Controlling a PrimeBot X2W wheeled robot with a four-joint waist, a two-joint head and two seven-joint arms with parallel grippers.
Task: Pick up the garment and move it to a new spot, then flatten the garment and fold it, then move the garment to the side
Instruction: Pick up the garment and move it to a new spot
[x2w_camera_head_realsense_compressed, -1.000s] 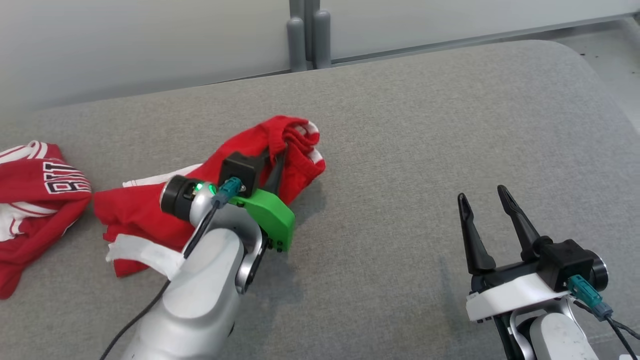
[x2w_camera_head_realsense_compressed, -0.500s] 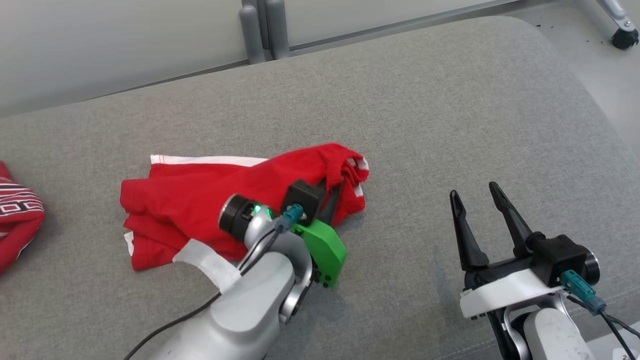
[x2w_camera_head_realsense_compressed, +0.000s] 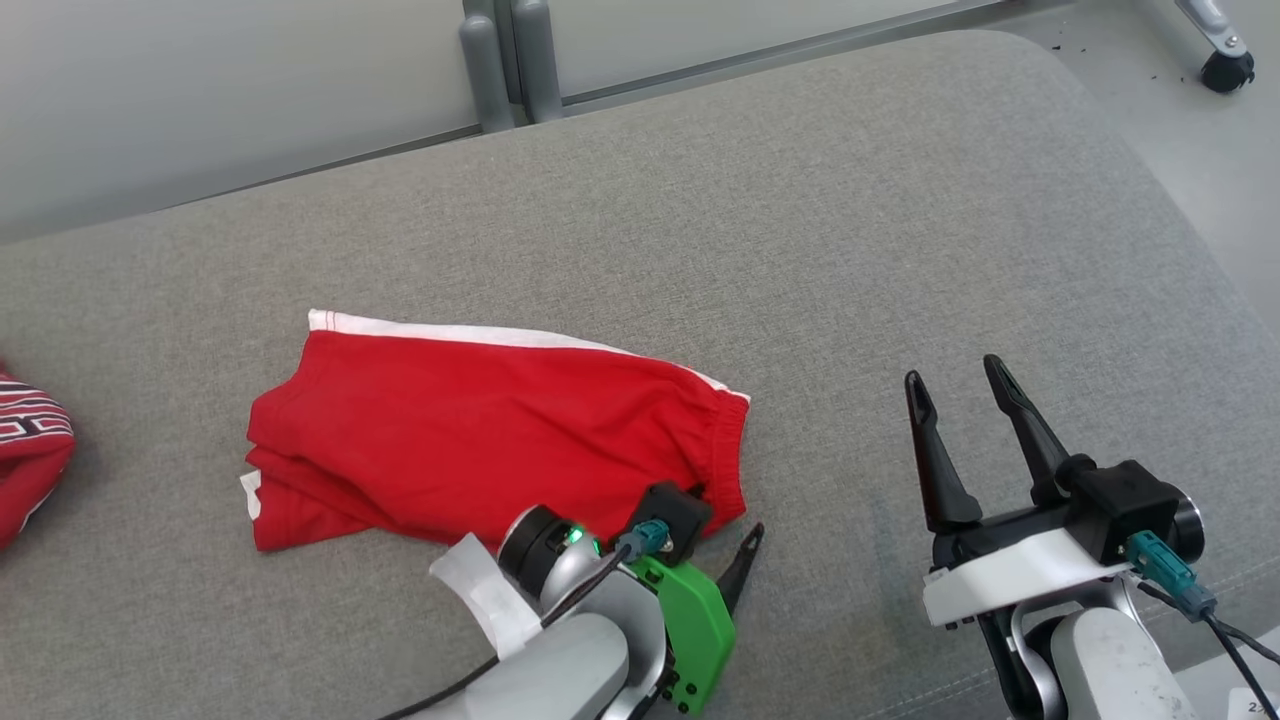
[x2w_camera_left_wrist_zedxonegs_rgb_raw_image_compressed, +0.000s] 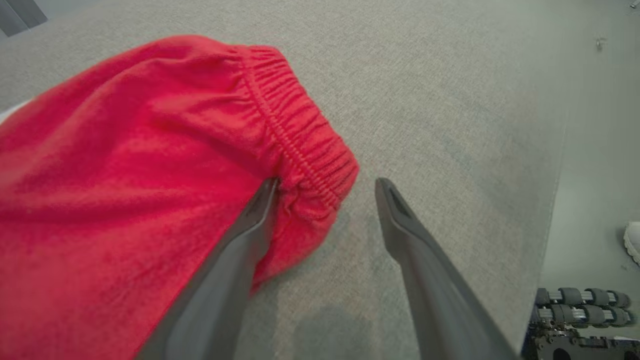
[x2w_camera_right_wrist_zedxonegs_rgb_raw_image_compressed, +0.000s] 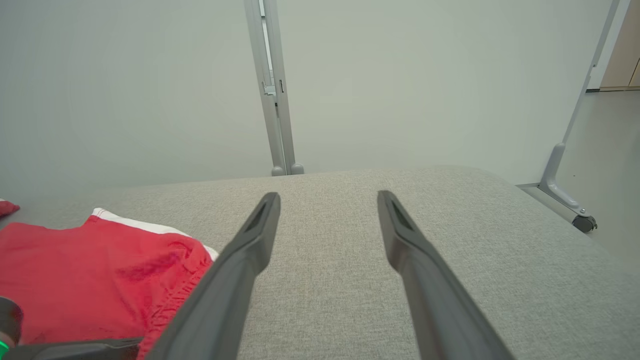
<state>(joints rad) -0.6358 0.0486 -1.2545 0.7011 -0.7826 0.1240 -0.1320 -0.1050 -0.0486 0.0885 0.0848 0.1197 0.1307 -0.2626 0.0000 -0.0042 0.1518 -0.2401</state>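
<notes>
The garment (x2w_camera_head_realsense_compressed: 480, 440) is a pair of red shorts with a white side stripe, lying spread out on the grey cushion (x2w_camera_head_realsense_compressed: 800, 200). Its elastic waistband points right. My left gripper (x2w_camera_head_realsense_compressed: 725, 520) stands open at the waistband's near corner. In the left wrist view the left gripper (x2w_camera_left_wrist_zedxonegs_rgb_raw_image_compressed: 327, 182) has one finger resting against the red garment (x2w_camera_left_wrist_zedxonegs_rgb_raw_image_compressed: 125, 175) and the other over bare cushion, with nothing pinched. My right gripper (x2w_camera_head_realsense_compressed: 954, 372) hovers open over the cushion to the right, apart from the shorts. The right wrist view has the right gripper (x2w_camera_right_wrist_zedxonegs_rgb_raw_image_compressed: 328, 196) open, with the garment (x2w_camera_right_wrist_zedxonegs_rgb_raw_image_compressed: 90, 280) at lower left.
A second red and white garment (x2w_camera_head_realsense_compressed: 30, 450) lies at the cushion's far left edge. Grey metal posts (x2w_camera_head_realsense_compressed: 500, 60) stand behind the cushion against a pale wall. The cushion's rounded right edge drops to the floor, where a caster wheel (x2w_camera_head_realsense_compressed: 1220, 70) stands.
My left gripper has opened and let go of the bunched waistband, drawing back toward the near edge. The shorts now lie spread flat. The head camera has shifted right; my right gripper stays open.
</notes>
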